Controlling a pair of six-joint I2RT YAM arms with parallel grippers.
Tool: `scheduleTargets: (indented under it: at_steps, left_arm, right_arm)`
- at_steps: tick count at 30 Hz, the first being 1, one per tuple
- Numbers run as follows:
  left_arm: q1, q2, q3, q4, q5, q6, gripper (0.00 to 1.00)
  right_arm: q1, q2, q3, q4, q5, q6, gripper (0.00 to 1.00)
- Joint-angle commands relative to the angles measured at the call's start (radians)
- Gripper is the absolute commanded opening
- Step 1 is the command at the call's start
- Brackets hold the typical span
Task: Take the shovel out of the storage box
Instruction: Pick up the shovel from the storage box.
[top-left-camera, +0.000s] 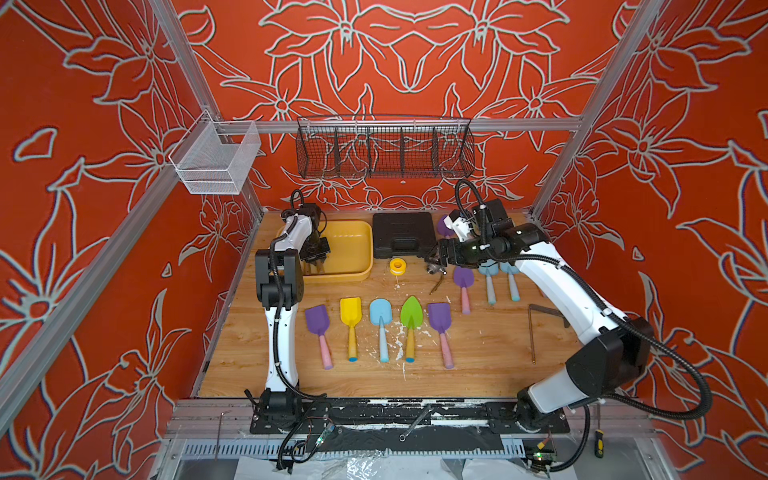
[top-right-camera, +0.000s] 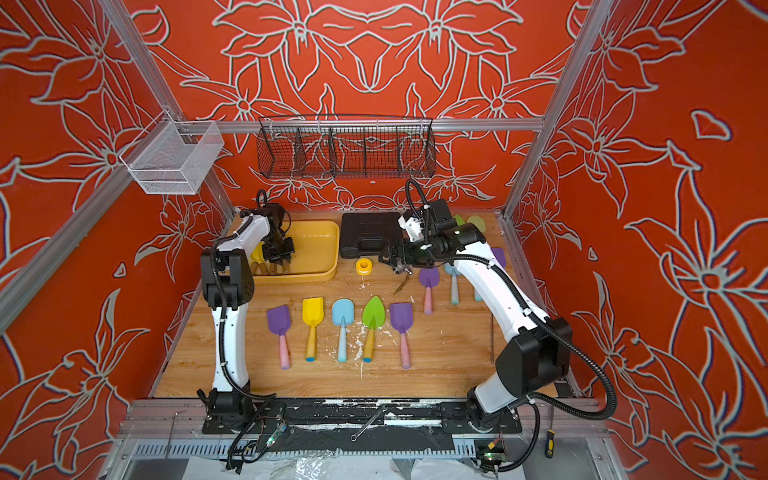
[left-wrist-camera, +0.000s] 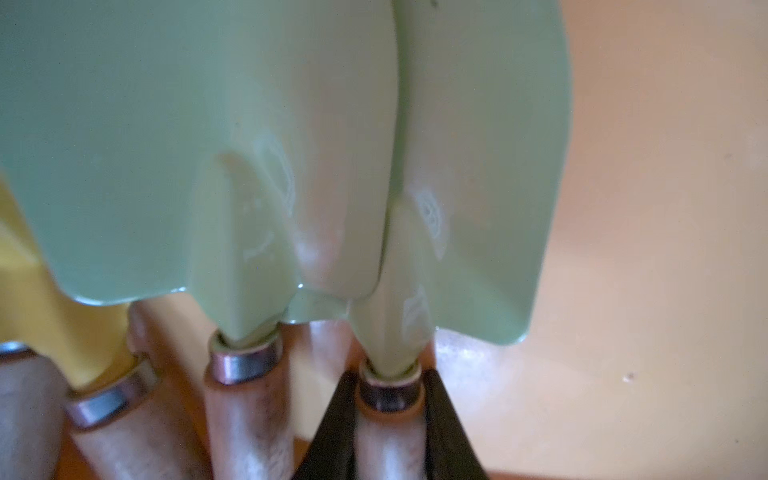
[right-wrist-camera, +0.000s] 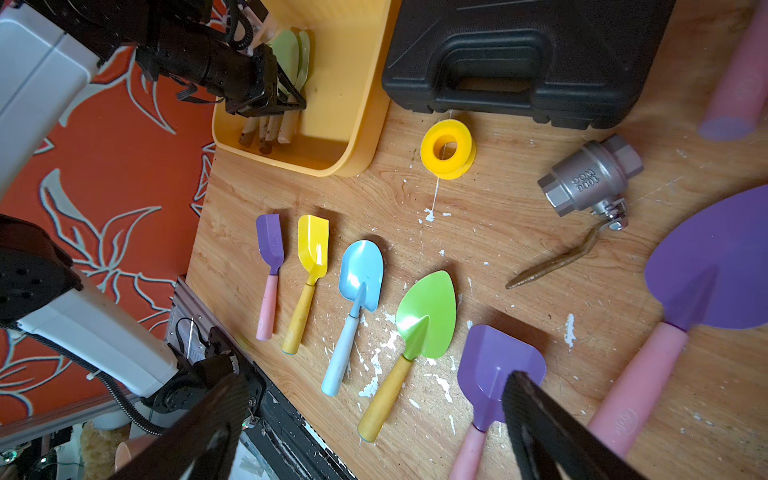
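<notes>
Shovel (left-wrist-camera: 478, 187), pale green, lies in the box (top-left-camera: 351, 245), your left claw (left-wrist-camera: 390, 386) astride its handle (left-wrist-camera: 390, 444) for the grasp, though you cannot tell whether it holds, right claw (right-wrist-camera: 374, 380) open; next you need a firm pinch, then a straight lift

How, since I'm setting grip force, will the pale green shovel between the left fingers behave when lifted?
Probably rigid: the pale green shovel looks like painted metal. Likely blade-heavy, so it may pivot in the left gripper pinching its handle. The overlapping second green blade may drag along.
</notes>
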Motion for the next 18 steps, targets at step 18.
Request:
scheduleTargets:
  at_steps: [18]
  left_arm:
    - [-0.095,-0.379,-0.137,0.008,-0.061,0.235,0.0]
  right_arm:
    - [-0.008,-0.044,-0.026,-0.003,0.039,-0.03,0.97]
